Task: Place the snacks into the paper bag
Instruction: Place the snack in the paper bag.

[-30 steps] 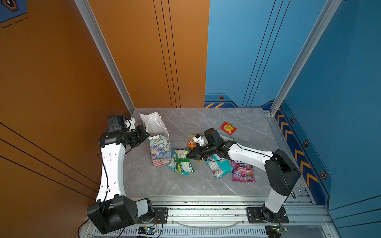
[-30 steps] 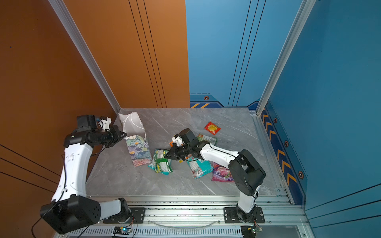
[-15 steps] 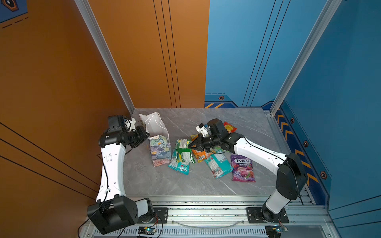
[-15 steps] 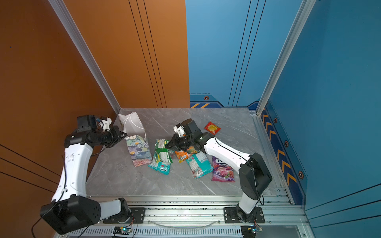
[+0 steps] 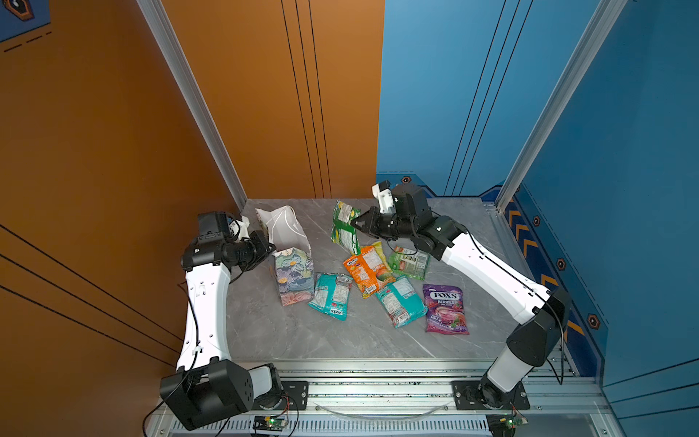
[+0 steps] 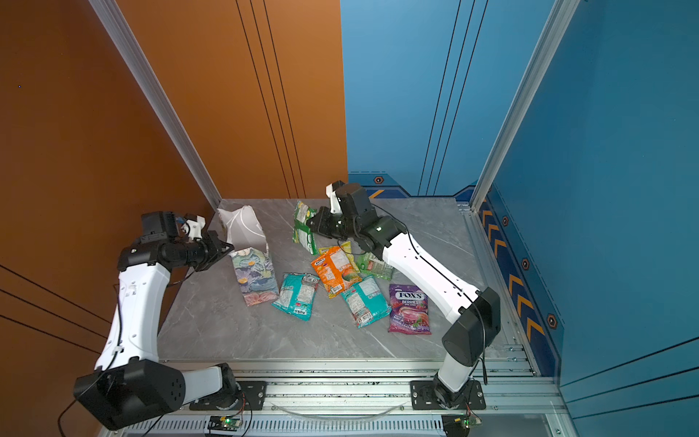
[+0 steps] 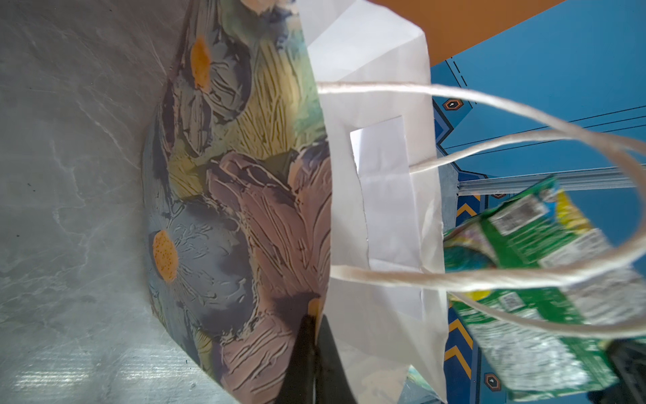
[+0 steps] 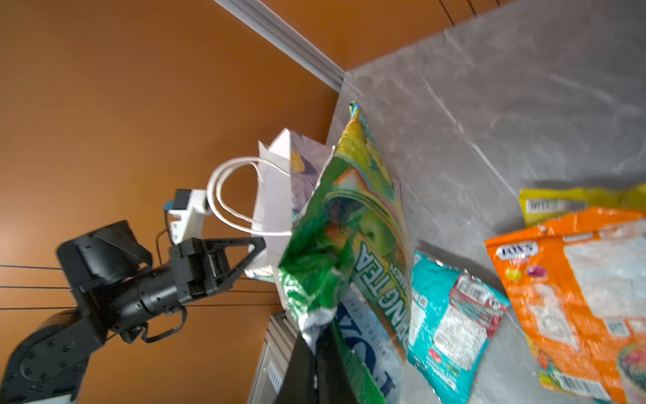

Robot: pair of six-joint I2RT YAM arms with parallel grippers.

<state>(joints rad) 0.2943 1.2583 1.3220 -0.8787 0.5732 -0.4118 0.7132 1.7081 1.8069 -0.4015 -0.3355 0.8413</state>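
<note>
Right gripper (image 5: 354, 223) is closed on one long edge of the green packet (image 5: 342, 227), so the packet hangs from the jaws, off the table as far as I can judge. Held by the edge like this, it can slide with a narrow end first into a small opening. It is beside the paper bag (image 5: 293, 272), not yet over its mouth.

The bag stands near the orange wall, on the left arm's side, with its white lining showing. The left gripper (image 5: 269, 246) is shut on the bag's rim. In the left wrist view its fingertips (image 7: 302, 349) pinch the printed wall at the edge. I think this grip holds the mouth open and stops the light bag from tipping when a packet comes in.

On the grey table (image 5: 302, 340) lie the other snacks: a teal packet (image 5: 331, 293) just beside the bag's foot, then an orange packet (image 5: 365, 270), a second teal packet (image 5: 401, 304), a pale green packet (image 5: 410, 261) and the purple packet (image 5: 444, 308). The bag's bottom is hidden from me.
</note>
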